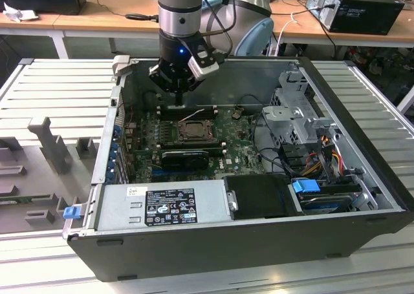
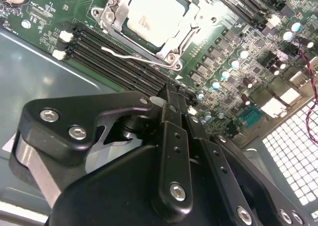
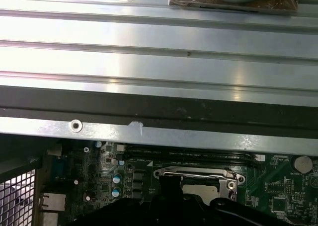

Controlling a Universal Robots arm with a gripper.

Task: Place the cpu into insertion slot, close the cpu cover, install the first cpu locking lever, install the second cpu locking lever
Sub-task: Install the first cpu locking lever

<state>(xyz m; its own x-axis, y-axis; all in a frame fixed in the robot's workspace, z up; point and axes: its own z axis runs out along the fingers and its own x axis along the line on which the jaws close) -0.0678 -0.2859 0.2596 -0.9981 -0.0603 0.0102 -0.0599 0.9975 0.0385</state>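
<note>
Gripper [image 1: 179, 99] above memory slots [image 2: 119, 54], beside cpu cover [image 2: 149, 25], lever [image 2: 131, 57]

**Labels and print: nothing you can read**

You will find one white-and-black printed label [image 1: 169, 206] on the grey metal power supply box [image 1: 158, 207] at the front of the open black computer case [image 1: 213, 255] in the exterior view; it carries rows of fine print and small marks, but none of it can be made out. A small white sticker [image 1: 135, 191] sits just beside it on the same box, equally unreadable. In the second wrist view the green circuit board [image 2: 44, 17] bears tiny white markings, too small to tell.
</note>
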